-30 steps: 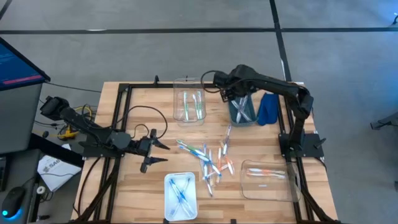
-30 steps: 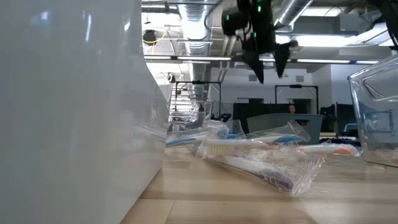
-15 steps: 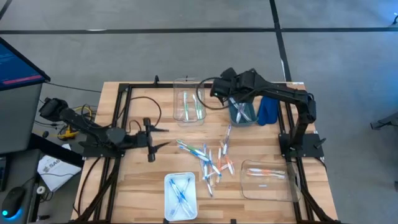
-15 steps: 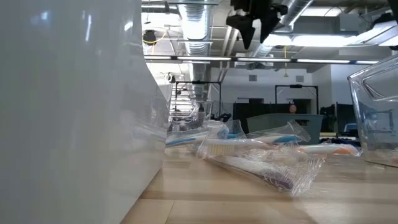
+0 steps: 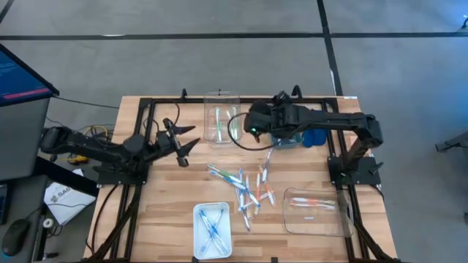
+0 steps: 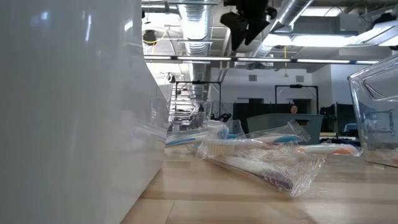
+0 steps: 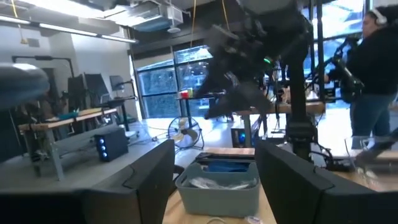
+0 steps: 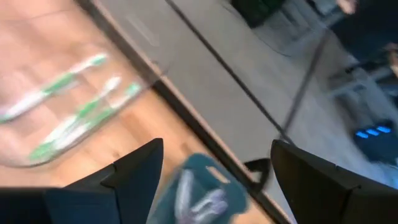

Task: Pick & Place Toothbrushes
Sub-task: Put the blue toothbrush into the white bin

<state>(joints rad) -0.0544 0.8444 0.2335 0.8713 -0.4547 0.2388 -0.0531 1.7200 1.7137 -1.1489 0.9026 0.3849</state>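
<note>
Dark and spread wide, the right claw (image 5: 254,126) hangs with nothing in it above the far middle of the worktop (image 5: 168,197), between the clear bin (image 5: 221,117) and the teal bin (image 5: 285,135); its arm runs back to the right across the teal bin to a base at the worktop's right edge. The left claw (image 5: 183,139) is likewise wide apart and empty, raised over the left part of the worktop and pointing toward the right arm.

Green toothbrushes (image 5: 225,123) lie in the clear bin, their long axes running near to far, side by side; the right wrist view shows them (image 8: 68,99) as green-and-white sticks roughly parallel. The teal bin holds more pale brushes (image 8: 196,199), and a blue cloth (image 5: 316,136) lies just to its right.

Loose toothbrushes (image 5: 245,186) are scattered on the bare wood at the middle, pointing every way, some crossing one another; several sit in clear wrappers, as the low view shows (image 6: 261,158). A white tray (image 5: 212,228) at the near edge holds blue ones lying mostly near to far; a clear bin at the near right (image 5: 316,212) holds orange-pink ones lying left to right.
</note>
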